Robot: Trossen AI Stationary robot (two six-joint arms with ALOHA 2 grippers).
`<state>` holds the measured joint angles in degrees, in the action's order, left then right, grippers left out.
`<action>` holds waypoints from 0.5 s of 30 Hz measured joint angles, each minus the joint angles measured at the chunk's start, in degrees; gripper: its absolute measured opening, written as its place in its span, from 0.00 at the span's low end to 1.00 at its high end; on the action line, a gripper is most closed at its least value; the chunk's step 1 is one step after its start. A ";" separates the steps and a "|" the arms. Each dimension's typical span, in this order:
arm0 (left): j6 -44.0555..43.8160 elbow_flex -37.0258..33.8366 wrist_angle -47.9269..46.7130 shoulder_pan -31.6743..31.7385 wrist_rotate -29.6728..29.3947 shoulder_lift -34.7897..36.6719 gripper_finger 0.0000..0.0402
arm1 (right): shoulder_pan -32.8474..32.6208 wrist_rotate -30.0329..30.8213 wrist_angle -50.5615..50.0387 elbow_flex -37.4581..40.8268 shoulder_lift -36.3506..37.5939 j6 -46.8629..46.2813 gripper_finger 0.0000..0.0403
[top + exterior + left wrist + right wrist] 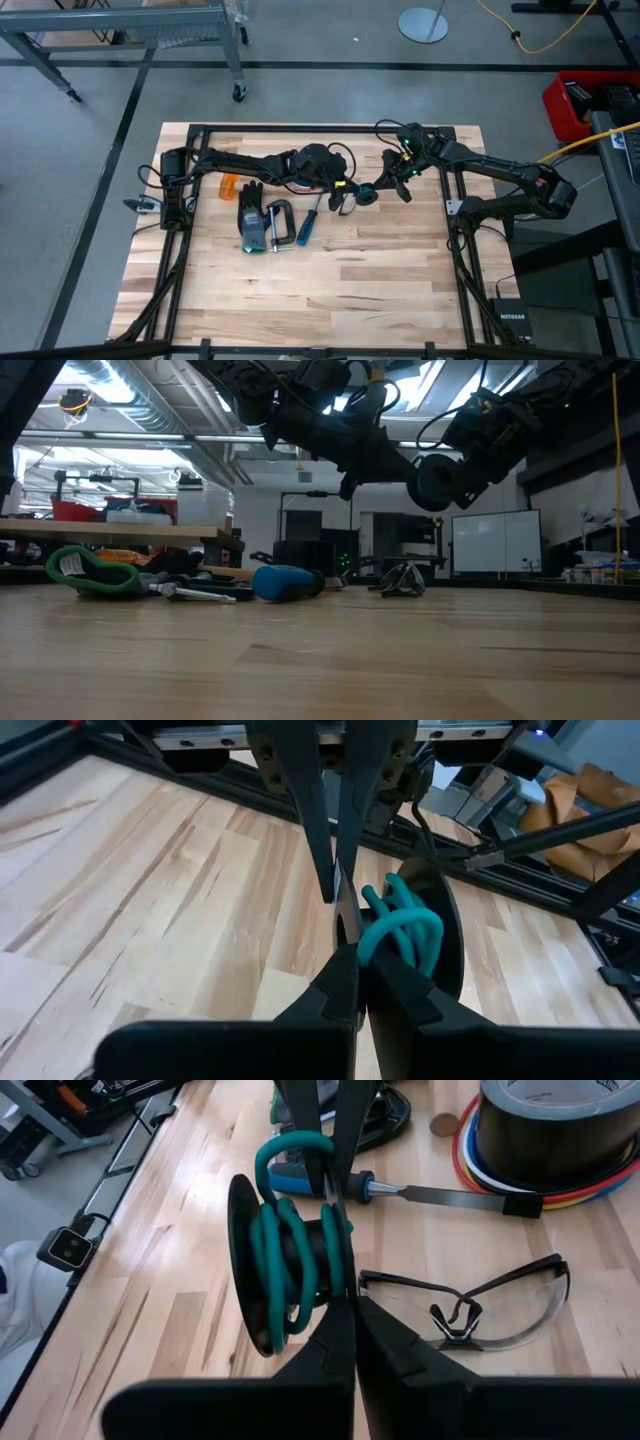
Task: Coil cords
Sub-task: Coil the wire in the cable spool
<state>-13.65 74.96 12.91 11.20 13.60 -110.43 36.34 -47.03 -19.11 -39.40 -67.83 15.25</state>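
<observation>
A thin teal cord is wound in several turns on a black spool, and one loop stands off it. The spool hangs above the middle of the table, clear of the wood in the low view. My left gripper reaches it from the table's left and my right gripper from the right. Both are shut, tips almost meeting at the spool. My left gripper is shut at the thin rim of one spool flange, slanting down from the table's left. The teal cord lies right beside its fingers; whether they also pinch the cord, I cannot tell. My right gripper pinches the rim of the same flange between its two fingers. It slants down from the table's right, opposite the left gripper's fingers. The spool hangs clear of the table, its flanges on edge.
Below the spool lie clear safety glasses, a blue-handled screwdriver and a grey tape roll ringed by coloured wire. Farther left are a black glove, a clamp and an orange piece. The near half of the table shows bare wood.
</observation>
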 joint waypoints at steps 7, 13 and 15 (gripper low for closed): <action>-0.05 0.00 -0.06 0.04 -1.07 0.00 0.00 | 0.00 2.51 0.98 -0.02 0.04 -0.04 0.10; -1.19 0.00 -0.45 0.60 -1.02 0.00 0.00 | 0.02 2.54 2.47 -0.04 0.07 -0.88 0.18; -1.20 0.00 -0.58 0.61 -1.02 0.00 0.00 | 0.04 2.60 3.16 -0.08 0.07 -1.46 0.19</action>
<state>-14.85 74.96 12.34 11.81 12.58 -110.43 36.38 -44.43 -15.96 -39.48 -67.77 13.79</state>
